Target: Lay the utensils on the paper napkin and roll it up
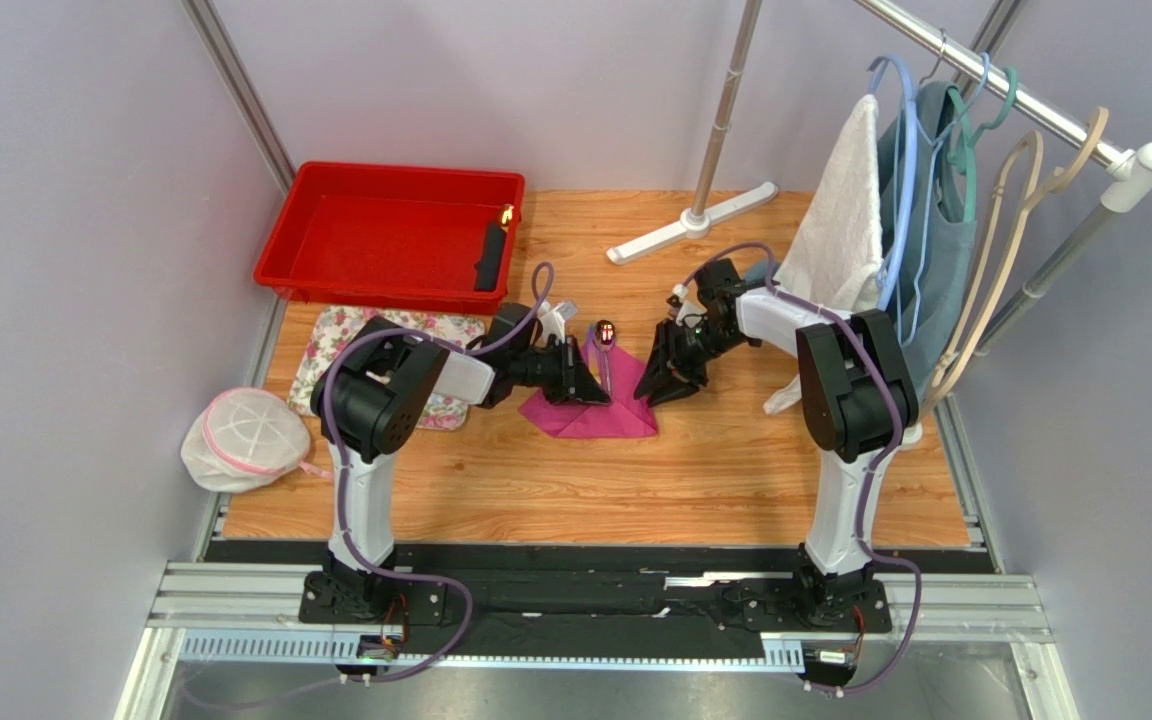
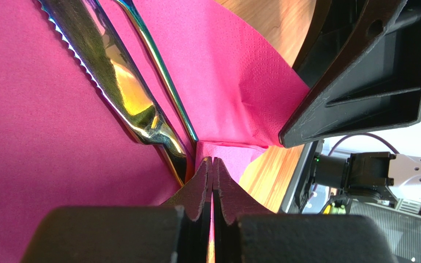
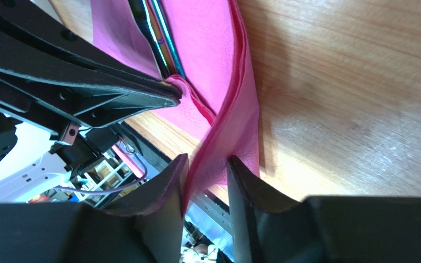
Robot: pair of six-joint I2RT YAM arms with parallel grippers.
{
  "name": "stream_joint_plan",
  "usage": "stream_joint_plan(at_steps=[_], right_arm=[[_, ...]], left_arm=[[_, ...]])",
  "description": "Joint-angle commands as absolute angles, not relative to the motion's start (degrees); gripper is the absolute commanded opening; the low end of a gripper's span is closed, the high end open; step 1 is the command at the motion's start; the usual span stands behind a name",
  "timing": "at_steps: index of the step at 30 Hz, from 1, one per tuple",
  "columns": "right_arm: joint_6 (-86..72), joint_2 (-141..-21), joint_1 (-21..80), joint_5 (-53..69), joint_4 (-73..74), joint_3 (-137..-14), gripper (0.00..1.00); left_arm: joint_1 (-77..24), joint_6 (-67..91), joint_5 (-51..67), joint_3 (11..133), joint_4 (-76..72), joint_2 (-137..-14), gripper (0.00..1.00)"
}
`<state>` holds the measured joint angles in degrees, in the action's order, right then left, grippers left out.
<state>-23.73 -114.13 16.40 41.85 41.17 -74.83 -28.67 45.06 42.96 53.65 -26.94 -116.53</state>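
The magenta paper napkin (image 1: 593, 411) lies mid-table, partly folded over the utensils. In the left wrist view, a shiny serrated knife (image 2: 119, 87) and a thin iridescent handle (image 2: 163, 76) lie on the napkin (image 2: 31, 137). One utensil end (image 1: 605, 327) sticks out beyond the napkin's far side. My left gripper (image 2: 212, 161) is shut on a pinched fold of napkin; it also shows in the right wrist view (image 3: 169, 92). My right gripper (image 3: 207, 164) is open, with the napkin's raised right edge (image 3: 218, 137) running between its fingers.
A red tray (image 1: 387, 233) holding a black object (image 1: 491, 258) stands at the back left. A floral cloth (image 1: 330, 336) and a white mesh bag (image 1: 247, 438) lie to the left. A rack with hangers and a towel (image 1: 842, 225) stands to the right, with its white foot (image 1: 687, 222) behind.
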Motion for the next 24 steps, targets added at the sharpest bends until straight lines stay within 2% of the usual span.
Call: stream_joint_plan(at_steps=[1,7,9,12,13,19,24], right_arm=[[-24.3,-111.9,16.3,42.6,40.0,-74.7,0.38],[-22.2,-111.7,16.3,37.8,42.5,-74.9,0.58],[-22.1,-112.0,16.3,37.9,42.7,-74.8,0.60],[-21.9,-112.4,16.2,39.2,43.0,-74.9,0.45],[-21.9,-112.3,16.3,39.7,43.0,-74.9,0.35],[-23.1,-112.7,16.4,45.9,41.2,-75.7,0.04],[-25.4,-114.6,17.0,48.5,40.0,-76.4,0.00]], left_arm=[[-28.0,43.9,42.4,54.8,-28.4,-117.3,0.00],[-28.0,43.9,42.5,54.9,-28.6,-117.4,0.00],[-28.0,43.9,42.5,54.9,-28.6,-117.4,0.00],[-28.0,43.9,42.4,54.9,-28.5,-117.2,0.00],[-28.0,43.9,42.3,54.8,-28.5,-117.3,0.00],[-28.0,43.9,42.1,54.8,-28.5,-117.2,0.00],[-28.0,43.6,41.7,55.1,-27.5,-117.1,0.00]])
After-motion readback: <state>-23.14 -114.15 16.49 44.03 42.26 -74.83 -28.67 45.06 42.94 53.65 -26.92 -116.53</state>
